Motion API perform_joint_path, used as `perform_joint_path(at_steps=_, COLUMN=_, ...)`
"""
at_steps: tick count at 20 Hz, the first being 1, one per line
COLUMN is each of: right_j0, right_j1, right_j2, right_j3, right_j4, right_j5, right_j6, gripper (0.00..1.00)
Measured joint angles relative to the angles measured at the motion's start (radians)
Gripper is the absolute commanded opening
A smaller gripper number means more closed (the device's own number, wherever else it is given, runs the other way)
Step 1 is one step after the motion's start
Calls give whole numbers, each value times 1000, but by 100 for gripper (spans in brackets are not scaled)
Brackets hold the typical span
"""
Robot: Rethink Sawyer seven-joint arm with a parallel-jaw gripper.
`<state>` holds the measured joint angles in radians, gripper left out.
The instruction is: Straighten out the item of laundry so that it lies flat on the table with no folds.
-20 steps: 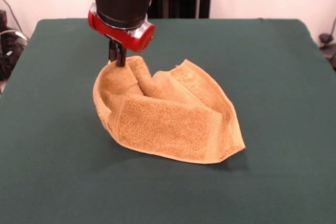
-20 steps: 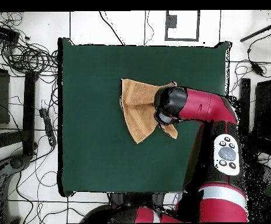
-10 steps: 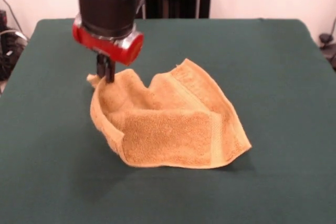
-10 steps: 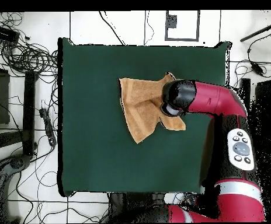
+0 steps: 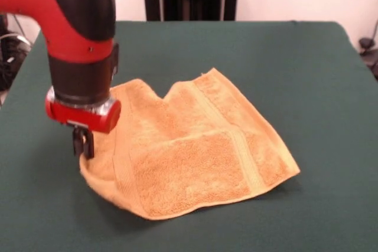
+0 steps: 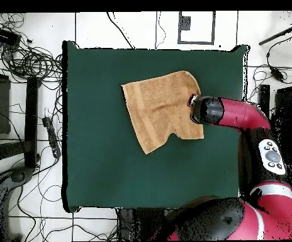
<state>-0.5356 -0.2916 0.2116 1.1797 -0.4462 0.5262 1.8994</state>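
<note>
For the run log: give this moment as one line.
gripper: shut on towel corner, low | towel: mostly spread, one fold remains | table: towel near centre | task: unfinished

Table [image 5: 307, 45]: dark green felt cover, rectangular. One thing lies on it, an orange-tan towel [image 5: 195, 151], mostly spread, with a notch-like dip in its far edge and a woven band stripe near the hems. Front view: end effector [image 5: 83, 146] stands at the towel's left corner; the cloth extends rightward from it. Overhead: towel [image 6: 161, 108] lies left of the end effector [image 6: 194, 103], with bare green all round.
</note>
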Motion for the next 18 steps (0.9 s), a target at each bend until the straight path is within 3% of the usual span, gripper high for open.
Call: perform_joint_path(at_steps=18, right_j0=-33, right_j1=5, right_j2=86, right_j3=-31, right_j4=-62, right_j5=17, right_j6=-66, gripper=0)
